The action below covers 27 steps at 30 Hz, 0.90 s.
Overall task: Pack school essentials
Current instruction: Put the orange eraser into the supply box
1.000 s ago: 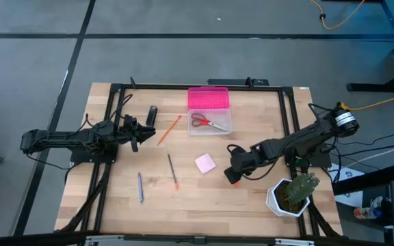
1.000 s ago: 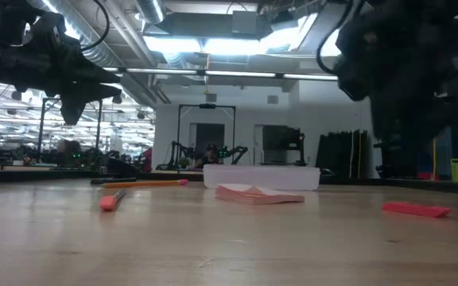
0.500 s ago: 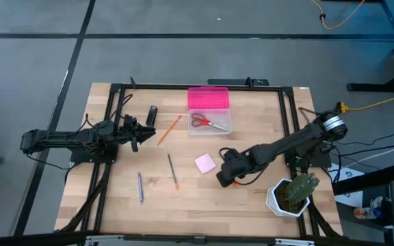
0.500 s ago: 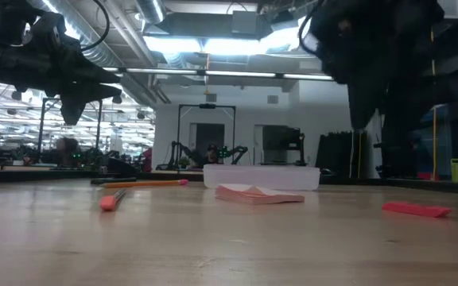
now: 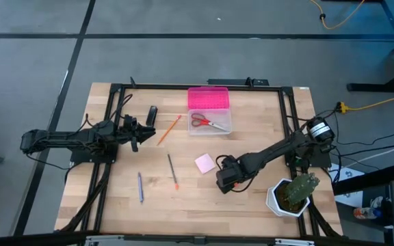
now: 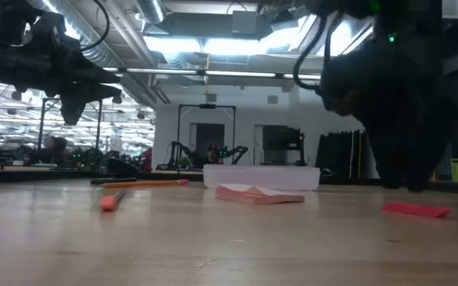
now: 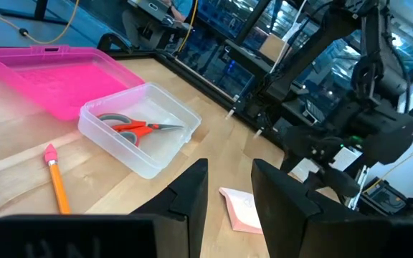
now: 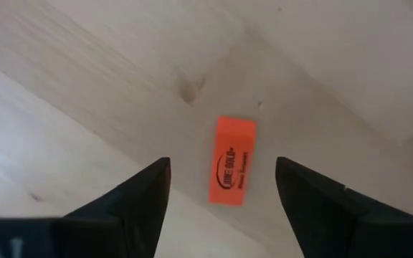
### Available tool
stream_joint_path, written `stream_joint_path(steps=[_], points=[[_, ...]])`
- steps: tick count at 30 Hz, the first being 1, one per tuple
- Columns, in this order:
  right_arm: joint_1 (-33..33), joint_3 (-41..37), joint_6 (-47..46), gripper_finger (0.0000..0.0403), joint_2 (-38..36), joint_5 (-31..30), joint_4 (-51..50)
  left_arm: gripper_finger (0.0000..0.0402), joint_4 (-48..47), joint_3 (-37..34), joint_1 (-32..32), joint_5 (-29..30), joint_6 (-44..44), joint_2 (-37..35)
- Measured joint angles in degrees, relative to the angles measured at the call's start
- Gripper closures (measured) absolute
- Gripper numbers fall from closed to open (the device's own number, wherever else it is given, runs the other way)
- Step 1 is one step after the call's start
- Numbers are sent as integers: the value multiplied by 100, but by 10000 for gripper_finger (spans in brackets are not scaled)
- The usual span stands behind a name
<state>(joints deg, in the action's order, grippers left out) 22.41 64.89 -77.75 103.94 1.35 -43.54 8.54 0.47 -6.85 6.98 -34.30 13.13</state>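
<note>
My right gripper (image 5: 224, 180) (image 8: 222, 163) is open and points down over the small orange-red eraser (image 8: 234, 170) (image 6: 416, 209), which lies flat on the table; one finger stands on each side of it without touching. In the high view the gripper hides part of the eraser. The pink notepad (image 5: 205, 162) lies just to its left. The red-handled scissors (image 5: 208, 123) lie in the clear box. The orange pencil (image 5: 169, 130), black oblong item (image 5: 152, 113) and two pens (image 5: 172, 169) (image 5: 140, 186) lie on the table's left half. My left gripper (image 5: 141, 131) (image 7: 229, 172) hovers open beside the pencil.
The clear box (image 5: 219, 130) stands at the far middle with its pink lid (image 5: 208, 98) lying open behind it. A cactus in a white pot (image 5: 293, 193) stands at the near right corner, close to my right arm. Bare wood lies between the pens and the near edge.
My right gripper has moved toward the table's left and near edges and come down close over the eraser, its arm stretching out lower. Nothing on the table has shifted.
</note>
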Motion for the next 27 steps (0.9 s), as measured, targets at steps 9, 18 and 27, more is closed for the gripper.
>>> stream_joint_path(steps=[9,18,27], points=[[75,-407,-47,150,54,-4,95,298,0,0,2,0,0,0],[75,-189,32,181,425,-81,-56,298,0,0,0,2,0,0],[29,-34,156,246,466,-250,-52,298,0,0,0,0,0,-2]])
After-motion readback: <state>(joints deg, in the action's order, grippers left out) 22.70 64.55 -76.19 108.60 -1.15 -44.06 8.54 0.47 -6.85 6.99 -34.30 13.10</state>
